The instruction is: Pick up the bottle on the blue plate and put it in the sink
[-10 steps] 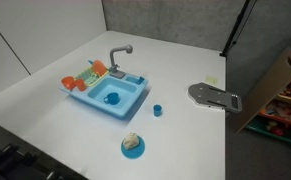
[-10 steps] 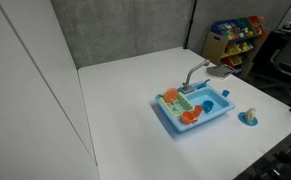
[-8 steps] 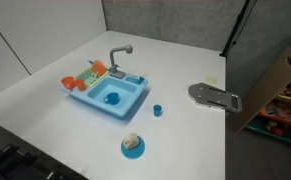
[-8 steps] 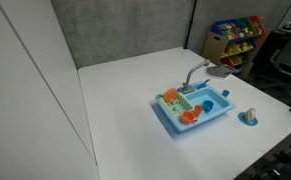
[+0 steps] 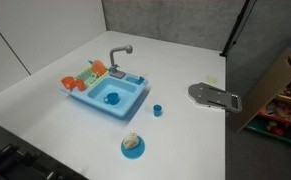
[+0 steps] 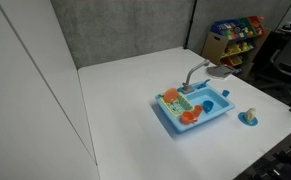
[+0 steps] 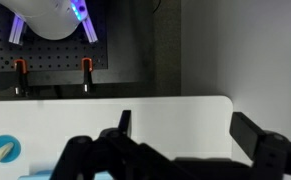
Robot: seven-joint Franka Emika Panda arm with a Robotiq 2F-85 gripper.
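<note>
Claw (image 7: 181,120) hangs high in wrist view, fingers wide apart, nothing btwn them. Bottle (image 5: 131,139) sits on blue plate (image 5: 125,152), lower centre of frame, apart from sink (image 5: 92,104) at mid-left. Prob. step 1: reach not begun. Next needs descent over plate, fingers either side of bottle. White table (image 5: 45,60), grey wall, toy shelf (image 6: 235,35) upper right.

In an exterior view the sink (image 5: 101,108) sits mid-surface (image 5: 175,65), its faucet (image 5: 118,55) at the far rim and the rack (image 5: 86,77) in its left end. In front and to the right, apart from the sink, the bottle (image 5: 131,139) rests on the plate (image 5: 126,152). A cup (image 5: 157,110) stands behind the plate, near the sink's right end
</note>
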